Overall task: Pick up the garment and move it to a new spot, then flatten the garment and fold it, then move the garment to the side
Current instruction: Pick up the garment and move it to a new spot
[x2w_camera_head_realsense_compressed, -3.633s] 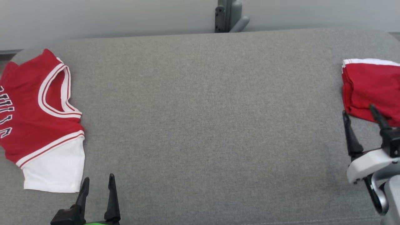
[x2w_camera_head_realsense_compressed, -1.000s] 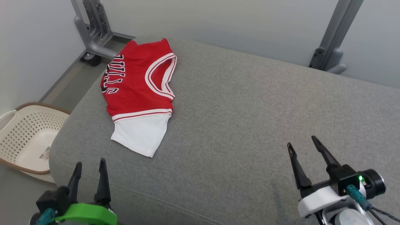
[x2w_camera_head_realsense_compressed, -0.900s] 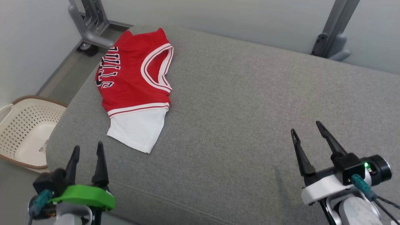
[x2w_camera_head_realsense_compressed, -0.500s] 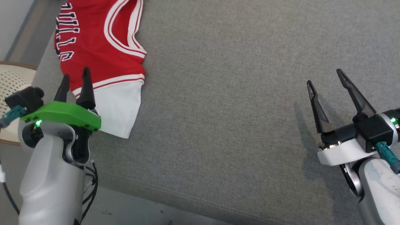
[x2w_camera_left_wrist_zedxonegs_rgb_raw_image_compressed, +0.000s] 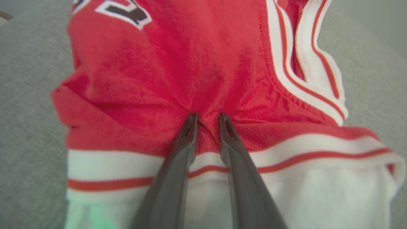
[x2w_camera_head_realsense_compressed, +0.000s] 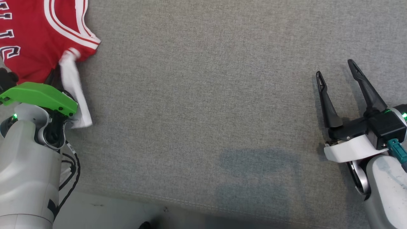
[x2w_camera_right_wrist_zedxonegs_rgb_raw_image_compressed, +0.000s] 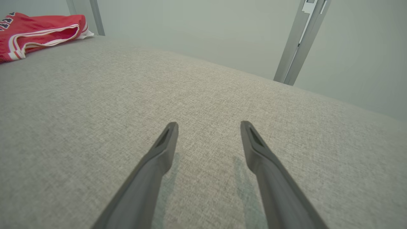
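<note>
Grey woven-fabric cushion (x2w_camera_head_realsense_compressed: 203,95) before a pale wall (x2w_camera_right_wrist_zedxonegs_rgb_raw_image_compressed: 190,28): the pick-up is only starting.

The red basketball jersey with white trim (x2w_camera_head_realsense_compressed: 35,54) lies at the cushion's left end. The left pincer (x2w_camera_left_wrist_zedxonegs_rgb_raw_image_compressed: 206,119) pinches a fold of its red cloth just above the white band, and the fabric puckers round the tips. The right pincer (x2w_camera_head_realsense_compressed: 334,67) hangs spread and empty over bare cushion, well apart from the jersey. By my reading only the grasp is made; carrying, flattening, folding and setting aside are all left. A grey metal upright (x2w_camera_right_wrist_zedxonegs_rgb_raw_image_compressed: 295,41) stands behind the cushion, with pale floor (x2w_camera_head_realsense_compressed: 111,213) at its near edge.
</note>
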